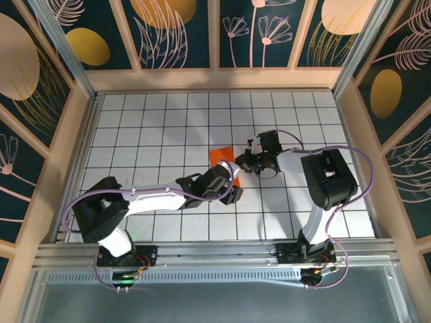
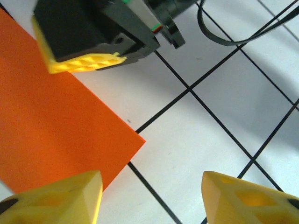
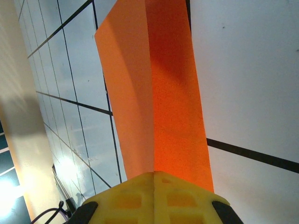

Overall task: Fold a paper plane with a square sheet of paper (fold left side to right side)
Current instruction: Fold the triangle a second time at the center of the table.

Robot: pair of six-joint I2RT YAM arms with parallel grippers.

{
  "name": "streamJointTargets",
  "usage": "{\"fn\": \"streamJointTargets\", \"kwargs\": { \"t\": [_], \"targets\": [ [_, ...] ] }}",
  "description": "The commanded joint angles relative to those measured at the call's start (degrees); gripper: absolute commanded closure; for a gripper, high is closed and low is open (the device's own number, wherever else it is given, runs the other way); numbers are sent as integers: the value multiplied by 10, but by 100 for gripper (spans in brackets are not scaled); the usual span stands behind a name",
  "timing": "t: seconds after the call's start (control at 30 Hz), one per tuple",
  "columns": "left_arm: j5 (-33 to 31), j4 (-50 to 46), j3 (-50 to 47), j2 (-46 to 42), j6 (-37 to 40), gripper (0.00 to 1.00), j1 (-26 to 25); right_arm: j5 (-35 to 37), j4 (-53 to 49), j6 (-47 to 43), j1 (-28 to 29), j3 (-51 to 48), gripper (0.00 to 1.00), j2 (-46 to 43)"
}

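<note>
The square sheet of paper (image 1: 221,155) is bright orange and lies mid-table, folded lengthwise into a narrow strip with one centre crease (image 3: 159,93); no paper plane shape shows. My right gripper (image 1: 242,161) is shut on the strip's near end, its yellow fingertips (image 3: 154,175) pressed together over the crease. My left gripper (image 1: 232,180) hovers just in front of the paper, open, with bare white tile between its fingers (image 2: 152,196). In the left wrist view the paper's corner (image 2: 140,139) lies flat beside the left finger (image 2: 70,196), and the right gripper's yellow finger (image 2: 84,63) rests at the paper's far edge.
The table is a white grid of black lines (image 1: 155,134), walled by wooden rails (image 1: 81,134) on three sides. Both arms meet at the centre, the right arm's purple cable (image 1: 363,168) looping to the right. Open tiles lie to the left and far side.
</note>
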Motion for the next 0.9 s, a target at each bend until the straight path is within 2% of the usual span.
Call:
{"fn": "streamJointTargets", "kwargs": {
  "t": [0.0, 0.2, 0.3, 0.4, 0.5, 0.57, 0.73, 0.8, 0.87],
  "targets": [
    [-76, -56, 42, 37, 31, 40, -19, -1, -7, 5, -3, -3, 100, -16],
    [-165, -119, 110, 111, 42, 36, -30, -2, -6, 6, 0, -1, 100, -15],
    [-196, -131, 130, 131, 45, 33, -30, -3, -6, 6, 0, -3, 100, -15],
    [-211, -136, 142, 146, 50, 35, -30, -3, -5, 7, 0, -2, 100, -16],
    [-212, -136, 146, 149, 51, 45, -30, -1, -6, 6, 0, -2, 100, -16],
    [-208, -130, 142, 143, 50, 55, -30, 1, -8, 4, -1, -2, 100, -16],
    [-198, -103, 122, 113, 31, 89, -30, 15, -23, -13, -1, 10, 100, -25],
    [-188, -97, 118, 102, 25, 98, -26, 23, -30, -27, -2, 16, 95, -35],
    [-162, -91, 113, 90, 17, 100, -16, 30, -37, -43, -4, 21, 87, -50]
  ]
}}
